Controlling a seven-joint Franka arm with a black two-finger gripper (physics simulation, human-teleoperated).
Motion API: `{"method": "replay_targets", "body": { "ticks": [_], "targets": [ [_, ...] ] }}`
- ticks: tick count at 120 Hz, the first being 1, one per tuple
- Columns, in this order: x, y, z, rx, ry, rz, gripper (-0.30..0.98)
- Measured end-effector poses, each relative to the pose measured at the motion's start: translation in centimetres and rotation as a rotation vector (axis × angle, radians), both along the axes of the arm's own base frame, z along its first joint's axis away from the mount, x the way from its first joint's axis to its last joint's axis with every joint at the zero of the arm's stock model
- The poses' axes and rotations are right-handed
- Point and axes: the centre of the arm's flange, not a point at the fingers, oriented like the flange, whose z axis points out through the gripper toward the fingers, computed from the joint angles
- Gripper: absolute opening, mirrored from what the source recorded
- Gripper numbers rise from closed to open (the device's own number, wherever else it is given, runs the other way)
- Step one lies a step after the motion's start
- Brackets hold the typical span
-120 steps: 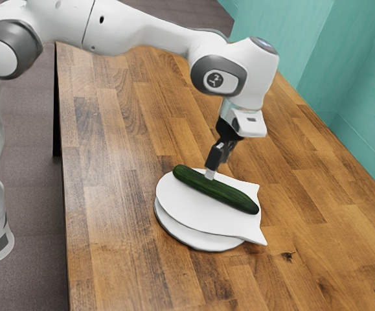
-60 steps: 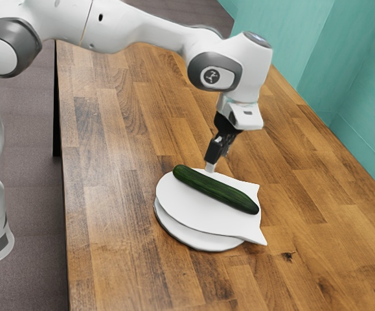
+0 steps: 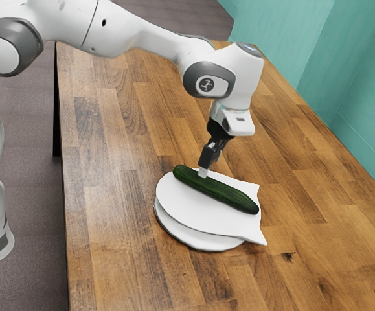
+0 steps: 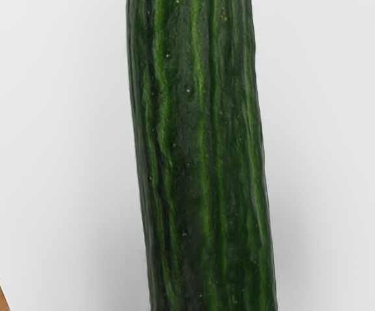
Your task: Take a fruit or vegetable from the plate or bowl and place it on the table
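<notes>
If judged by the present layout, only early in the task: reach at or near its end, lift and placing not yet done. Long dark green cucumber [image 3: 216, 189], lying on a white plate [image 3: 187, 208] with two pointed corners, set on top of a round white plate [image 3: 197, 240]. Beneath both, a brown wooden bench [image 3: 119, 194], meant as the cucumber's resting place but without the cucumber on it.

Black pincer [image 3: 203, 173] at the end of a white robot arm [image 3: 161, 39], angled down to the cucumber's upper edge in the exterior view, nearer the end toward the exterior view's left than the middle. Spread, pressed together or pinching: impossible to tell; actual contact, likewise unclear. In the wrist view, ridged green skin running lengthwise under the hand, with pale plate on both sides and a sliver of bench at one corner.

Left to do, by the look of things: secure a grip across the cucumber's width, raise clear of both plates, carry sideways, lower onto bare wood and let go. Possible trouble: a grip away from the middle, likely to let the longer end dip or drag against the plate.
</notes>
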Motion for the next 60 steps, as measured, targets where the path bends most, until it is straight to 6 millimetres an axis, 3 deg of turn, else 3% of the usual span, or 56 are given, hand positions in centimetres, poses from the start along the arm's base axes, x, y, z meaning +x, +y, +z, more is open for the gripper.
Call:
{"method": "replay_targets", "body": {
  "ticks": [60],
  "targets": [
    [0.0,-1.3,-1.7,-0.001,-0.004,-0.022,0.68]
  ]
}}
